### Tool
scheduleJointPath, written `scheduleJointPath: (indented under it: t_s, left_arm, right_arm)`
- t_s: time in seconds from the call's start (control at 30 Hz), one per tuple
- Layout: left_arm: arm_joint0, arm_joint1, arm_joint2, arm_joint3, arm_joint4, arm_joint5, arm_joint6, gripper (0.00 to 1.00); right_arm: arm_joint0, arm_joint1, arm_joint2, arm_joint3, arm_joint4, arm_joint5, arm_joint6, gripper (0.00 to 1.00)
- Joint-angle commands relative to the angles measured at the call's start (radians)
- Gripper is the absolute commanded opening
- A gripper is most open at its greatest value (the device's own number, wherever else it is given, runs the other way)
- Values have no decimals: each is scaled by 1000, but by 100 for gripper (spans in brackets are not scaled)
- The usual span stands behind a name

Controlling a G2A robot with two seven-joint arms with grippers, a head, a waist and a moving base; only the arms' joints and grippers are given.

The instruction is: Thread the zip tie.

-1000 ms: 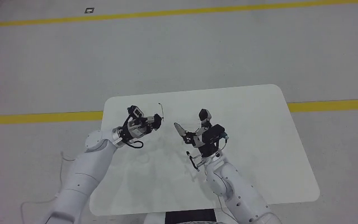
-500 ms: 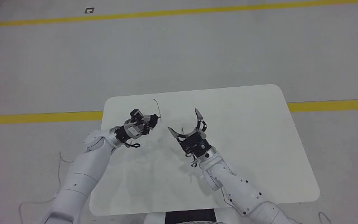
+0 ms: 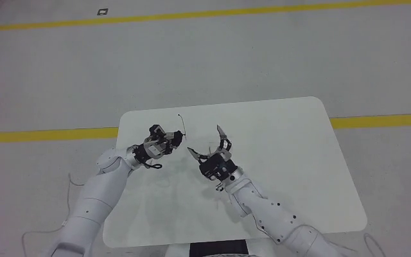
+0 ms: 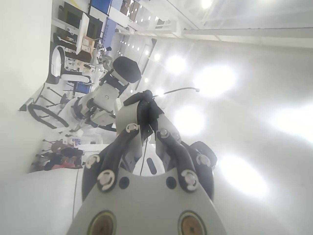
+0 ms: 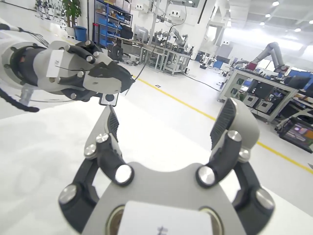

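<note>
A thin black zip tie (image 3: 181, 124) rises from my left gripper (image 3: 178, 137), which is shut on it above the white table (image 3: 289, 128). In the left wrist view the zip tie (image 4: 179, 89) curves away from the pinched fingertips of the left gripper (image 4: 146, 98), and its other end trails back between the fingers. My right gripper (image 3: 206, 142) hovers a short way to the right of it, open and holding nothing. From the right wrist view the right gripper (image 5: 168, 118) faces the left gripper (image 5: 108, 76) and the zip tie (image 5: 143, 69), still apart from them.
The table top around both arms is bare white. Its back edge (image 3: 212, 105) lies just beyond the grippers. Grey floor with yellow lines (image 3: 51, 135) surrounds the table.
My right gripper has moved left toward the left gripper and turned, staying open. The left gripper shifted slightly with the zip tie still pinched.
</note>
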Motion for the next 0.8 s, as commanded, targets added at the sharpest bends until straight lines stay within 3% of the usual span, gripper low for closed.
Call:
scheduleJointPath:
  t_s: [0.0,0.03,0.1,0.13,0.37,0.57,0.77]
  left_arm:
    - [0,0,0,0,0,0,0,0]
    - [0,0,0,0,0,0,0,0]
    - [0,0,0,0,0,0,0,0]
    - [0,0,0,0,0,0,0,0]
    - [0,0,0,0,0,0,0,0]
    - [0,0,0,0,0,0,0,0]
    - [0,0,0,0,0,0,0,0]
  right_arm:
    - [18,3,-27,4,0,14,8,100]
    - [23,4,-34,4,0,14,11,93]
    - [32,5,-46,5,0,14,16,59]
    - [36,6,-52,6,0,14,18,49]
    - [45,5,-72,10,0,14,29,41]
    - [53,0,-85,14,0,-2,46,42]
    - [57,-9,-87,22,0,-17,52,37]
